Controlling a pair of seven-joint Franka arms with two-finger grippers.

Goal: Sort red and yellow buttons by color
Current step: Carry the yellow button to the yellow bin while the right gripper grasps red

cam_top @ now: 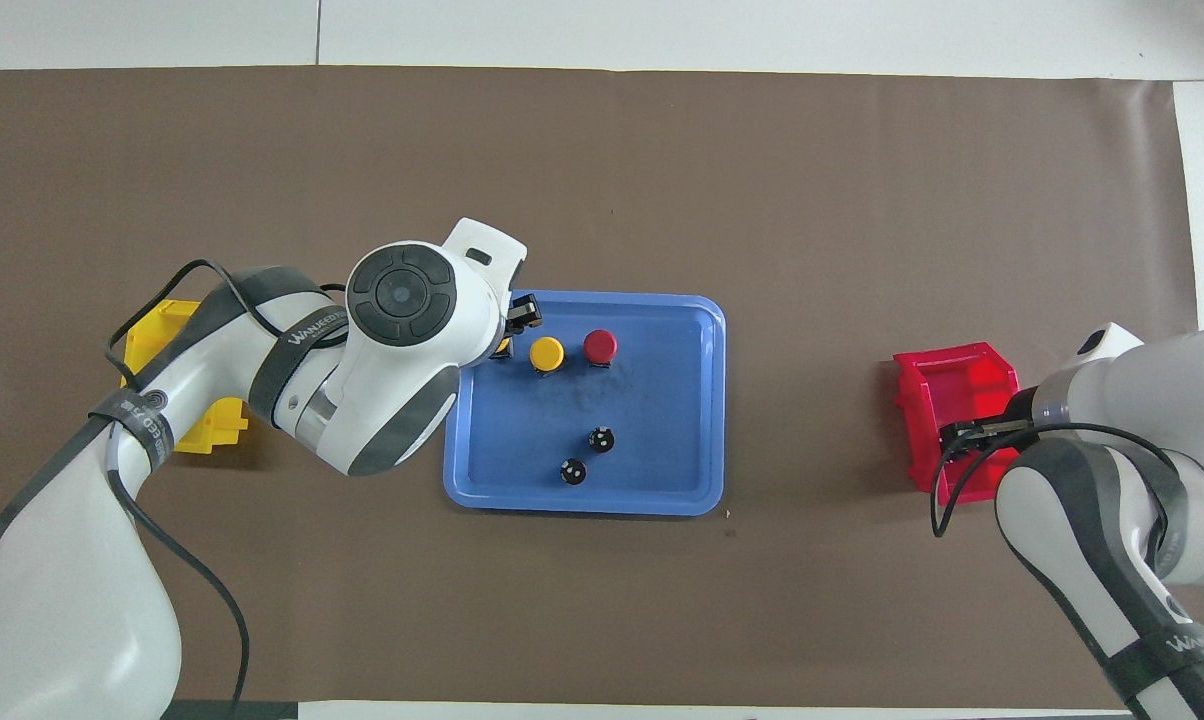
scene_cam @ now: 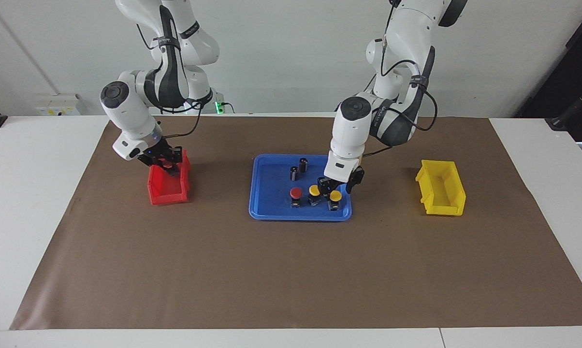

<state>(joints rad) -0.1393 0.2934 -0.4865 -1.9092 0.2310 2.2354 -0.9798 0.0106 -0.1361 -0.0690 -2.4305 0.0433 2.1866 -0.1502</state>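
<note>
Left gripper [scene_cam: 338,186] is down in the blue tray [scene_cam: 271,212], its fingers spread apart on either side of a yellow button [scene_cam: 335,196] at the tray's corner toward the left arm's end of the surface; the fingers do not look closed on it yet. Beside that one stand a second yellow button [scene_cam: 314,191] and a red button [scene_cam: 296,194], the three in a row along the tray edge farther from the robots. Two small dark cylinders [scene_cam: 298,168] without coloured caps stand nearer to the robots in the same tray.

Right gripper [scene_cam: 165,162] hangs over the red bin [scene_cam: 168,193] at the right arm's end of the brown mat [scene_cam: 291,270]. Something red shows between its fingers, probably the other red button, though whether they are clamped on it or have let go I cannot tell.

The yellow bin [scene_cam: 441,191], at the left arm's end, appears to have nothing in it. As a judgement, the sort is at an early stage: one red button is at or in its bin, while one red and both yellow ones are still in the tray, the nearest yellow about to be picked.
</note>
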